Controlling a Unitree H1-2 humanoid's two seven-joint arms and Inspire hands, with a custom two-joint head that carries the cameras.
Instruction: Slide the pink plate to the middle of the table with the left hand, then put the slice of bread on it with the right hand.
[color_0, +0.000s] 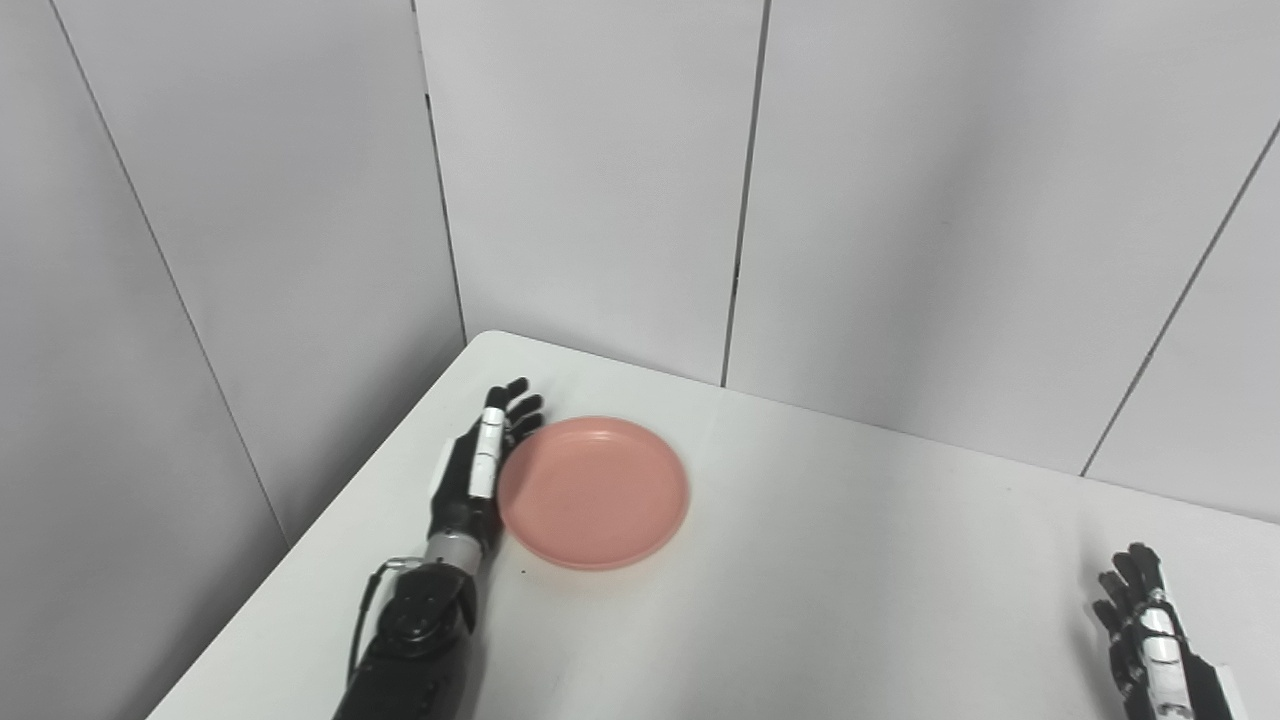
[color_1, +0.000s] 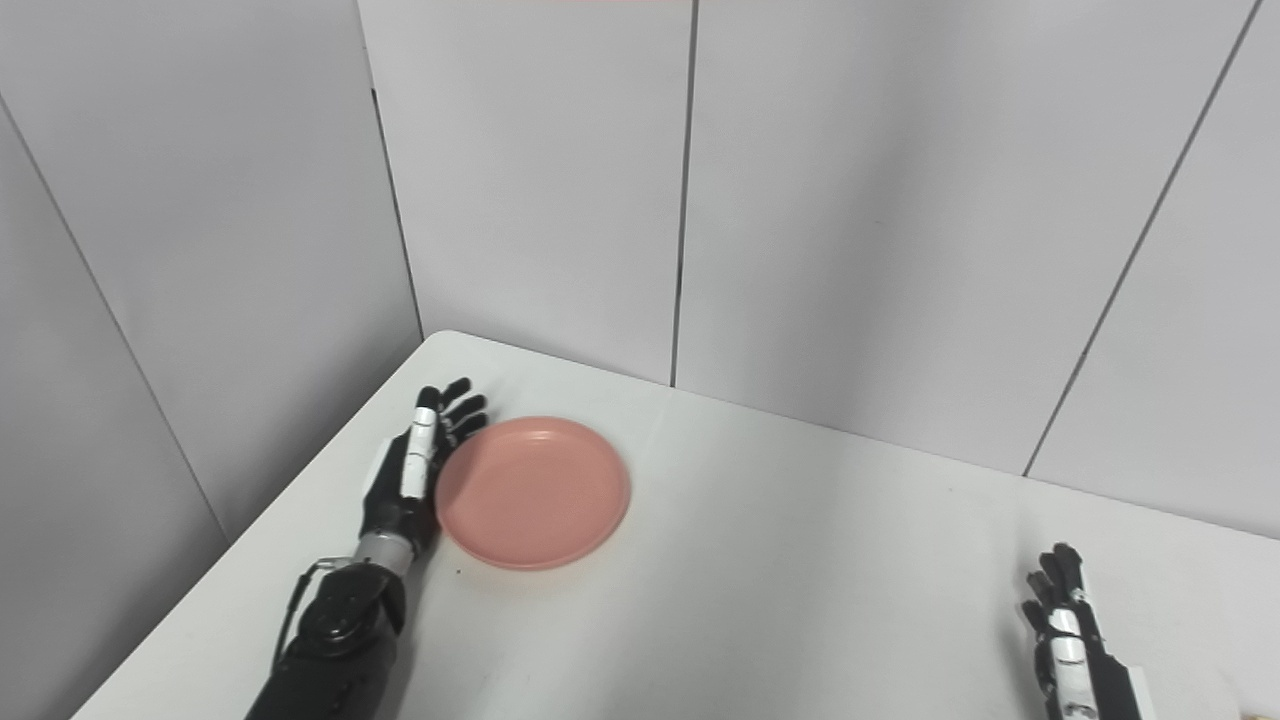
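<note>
Beside the left robot hand (color_0: 478, 470) lies a round, shallow pink plate (color_0: 594, 492).

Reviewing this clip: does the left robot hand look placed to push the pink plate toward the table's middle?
Probably yes. The left robot hand stands open on its edge along the pink plate's left rim, apparently touching it. The bare white table stretches rightward with nothing in the way, and the right robot hand waits far off.

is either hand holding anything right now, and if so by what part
Nothing is held. The left hand stands open against the pink plate's left rim; the right hand is open and empty.
</note>
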